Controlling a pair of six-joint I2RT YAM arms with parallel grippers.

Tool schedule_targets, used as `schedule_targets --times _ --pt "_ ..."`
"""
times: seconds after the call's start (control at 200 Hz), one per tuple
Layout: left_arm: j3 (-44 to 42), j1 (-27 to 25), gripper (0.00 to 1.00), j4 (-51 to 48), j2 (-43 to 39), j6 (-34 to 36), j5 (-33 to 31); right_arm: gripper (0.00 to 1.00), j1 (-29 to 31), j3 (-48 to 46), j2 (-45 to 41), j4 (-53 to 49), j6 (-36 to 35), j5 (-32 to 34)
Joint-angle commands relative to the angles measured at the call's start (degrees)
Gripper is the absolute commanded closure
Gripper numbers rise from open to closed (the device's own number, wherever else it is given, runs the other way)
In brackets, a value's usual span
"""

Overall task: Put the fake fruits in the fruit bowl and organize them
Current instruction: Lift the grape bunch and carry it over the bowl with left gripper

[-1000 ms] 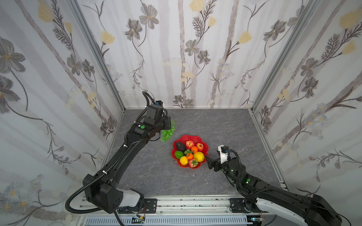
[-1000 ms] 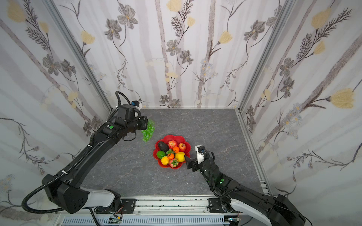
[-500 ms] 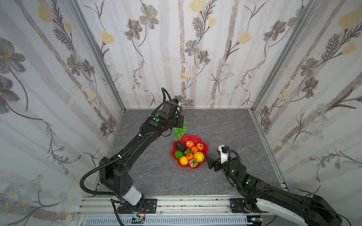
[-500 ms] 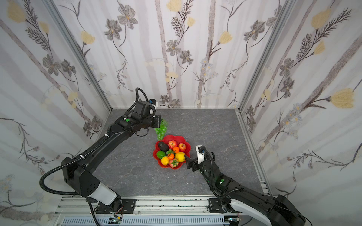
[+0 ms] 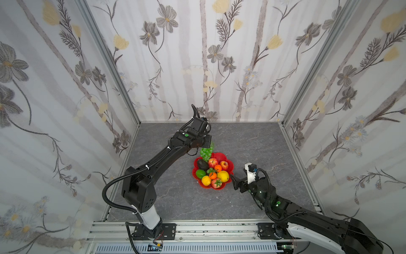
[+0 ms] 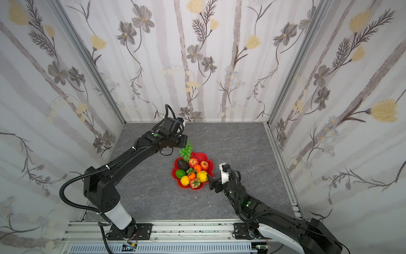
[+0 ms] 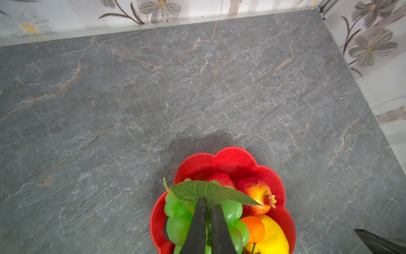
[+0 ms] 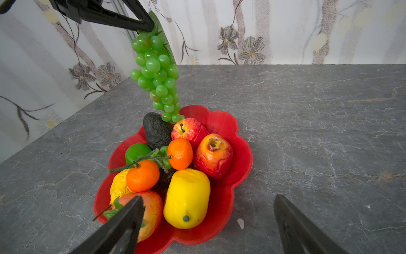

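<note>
The red flower-shaped fruit bowl (image 5: 230, 164) (image 6: 210, 163) (image 7: 232, 154) (image 8: 222, 119) sits mid-table and holds an avocado (image 8: 157, 129), apple (image 8: 186, 129), two tangerines (image 8: 180, 154), lime (image 8: 137, 150) and lemon (image 8: 186, 198). My left gripper (image 5: 209, 141) (image 6: 185, 140) (image 7: 207, 201) (image 8: 145, 26) is shut on the top of the green grape bunch (image 5: 206, 154) (image 6: 186, 152) (image 7: 178, 220) (image 8: 158, 72). The bunch hangs over the bowl's far left edge, its lowest grapes by the avocado and apple. My right gripper (image 5: 236, 183) (image 6: 214, 184) (image 8: 208, 198) is open and empty at the bowl's near right rim.
Flowered walls (image 5: 197, 66) close the grey stone table (image 5: 252, 143) at the back and both sides. A metal rail (image 5: 197, 228) runs along the front. A small white fleck (image 8: 240, 223) lies on the table by the bowl.
My left arm carried the grape bunch from the back left rightwards to above the bowl's far edge. The right arm stayed still.
</note>
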Motion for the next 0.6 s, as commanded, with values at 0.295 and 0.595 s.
schedule_targets --times 0.295,0.595 --pt "8.6 -1.9 1.00 -7.7 7.1 3.4 -10.6 0.08 0.0 0.3 1.0 2.5 0.1 -0.3" --pt "16.3 -5.6 1.00 -9.1 15.2 10.7 -11.9 0.08 0.0 0.2 0.6 2.2 0.0 -0.1"
